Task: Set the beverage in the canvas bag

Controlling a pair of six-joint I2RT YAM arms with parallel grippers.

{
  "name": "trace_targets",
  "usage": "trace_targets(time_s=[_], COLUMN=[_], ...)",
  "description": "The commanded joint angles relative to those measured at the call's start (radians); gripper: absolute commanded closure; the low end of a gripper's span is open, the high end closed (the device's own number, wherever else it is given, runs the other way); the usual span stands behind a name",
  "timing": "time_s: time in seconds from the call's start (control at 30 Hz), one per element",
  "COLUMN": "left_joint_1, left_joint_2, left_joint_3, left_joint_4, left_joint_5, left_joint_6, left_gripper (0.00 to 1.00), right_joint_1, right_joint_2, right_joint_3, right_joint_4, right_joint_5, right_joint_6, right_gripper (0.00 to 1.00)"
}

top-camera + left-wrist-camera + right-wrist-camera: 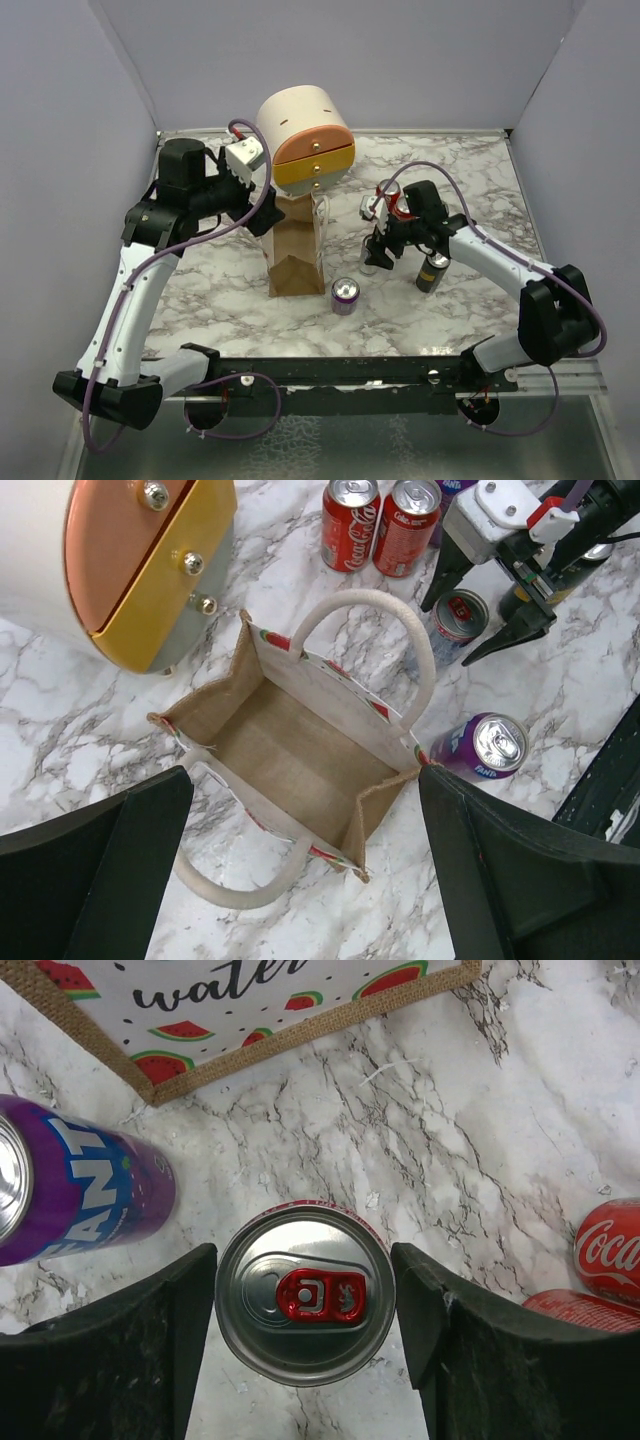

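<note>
Far left, the left gripper (305,780): hangs above the mouth of the bag, spread wide open, with one black finger (100,870) out past each end of the rim. Holds nothing.

Below it, the small tan-brown rectangular canvas bag (300,745) with two pale cream loop handles: stands upright on the white, grey-veined marble tabletop (200,285) and gapes open at the top. Shows only bare woven lining inside and carries a watermelon print on its outer face.

Close behind the bag, the rounded cream drawer box (300,125) with orange and yellow drawer fronts: sits with its drawers shut.

Just beside the bag's near right corner, a purple Fanta can (345,296): stands upright.

Further right, the right gripper (303,1260): closes on the silver-topped aluminium beverage can (305,1295) with a red pull tab, one dark finger (120,1360) against each side, with no gap visible in the right wrist view. Holds it upright, outside the bag, to the right of the purple can. Cannot tell whether it rests on the marble or is lifted.

Behind the right gripper, two red Coca-Cola cans (350,520): stand side by side, touching.

Far right, a dark cylindrical can (432,272): stands alone beside the right arm.
</note>
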Motion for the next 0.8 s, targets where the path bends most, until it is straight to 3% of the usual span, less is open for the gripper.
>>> trace_targets(time_s=[0.0, 0.33, 0.47, 0.6, 0.7, 0.77], left_joint_1=[0.028, 0.110, 0.163, 0.230, 0.251, 0.257], left_joint_2=[-0.047, -0.061, -0.053, -0.052, -0.045, -0.036], left_joint_3=[-0.034, -0.066, -0.066, -0.104, -0.104, -0.100], left_joint_4=[0.042, 0.083, 0.105, 0.126, 0.129, 0.119], left_joint_5=[0.006, -0.119, -0.187, -0.176, -0.160, -0.149], left_joint_6=[-0.012, -0.010, -0.035, -0.071, -0.091, -0.099], left_gripper=[0.01, 0.01, 0.01, 0.01, 0.01, 0.01], right_joint_1=[0.010, 0.009, 0.010, 0.010, 0.011, 0.013], right_joint_2=[-0.036, -0.103, -0.167, -0.203, -0.198, -0.189], right_joint_3=[0.022, 0.058, 0.104, 0.204, 0.311, 0.375], right_joint_4=[0.047, 0.064, 0.060, 0.018, -0.022, -0.041], right_joint_5=[-0.016, -0.015, 0.029, 0.062, 0.072, 0.070], right_joint_6=[-0.008, 0.056, 0.091, 0.117, 0.142, 0.156], right_gripper=[0.35, 0.66, 0.74, 0.82, 0.96, 0.99])
